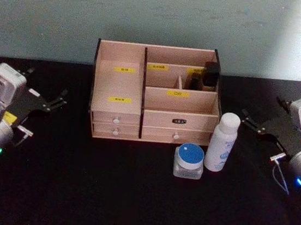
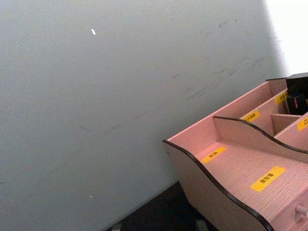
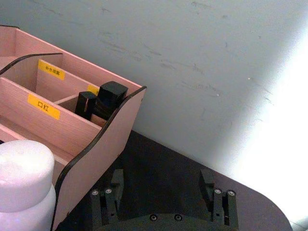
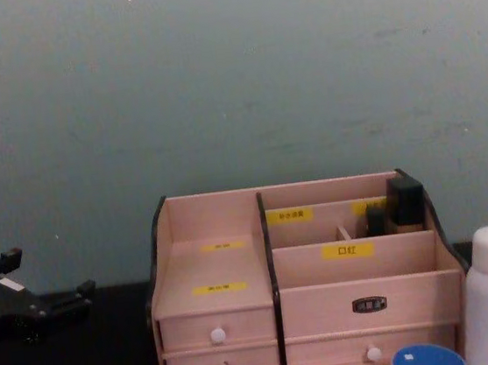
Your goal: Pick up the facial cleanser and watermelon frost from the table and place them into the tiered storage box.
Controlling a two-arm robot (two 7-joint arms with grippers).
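Observation:
The tiered storage box [image 1: 118, 86] stands at the middle back of the black table, its stepped compartments open upward. Just off its front right corner stands the facial cleanser [image 1: 222, 142], a tall white bottle, upright. The watermelon frost [image 1: 189, 161], a squat jar with a blue lid, sits in front and to the left of the bottle. My left gripper [image 1: 57, 100] hovers open at the far left, well clear of the box. At the far right my right gripper [image 1: 250, 120] is open, a short way from the bottle. The right wrist view has the bottle's cap [image 3: 24, 173] beside the box wall [image 3: 91, 159].
Black cases [image 1: 210, 73] stand in the box's back right compartment. A grey-green wall [image 4: 232, 78] rises close behind the table. Bare black tabletop [image 1: 102, 194] stretches in front of the box and on both sides of it.

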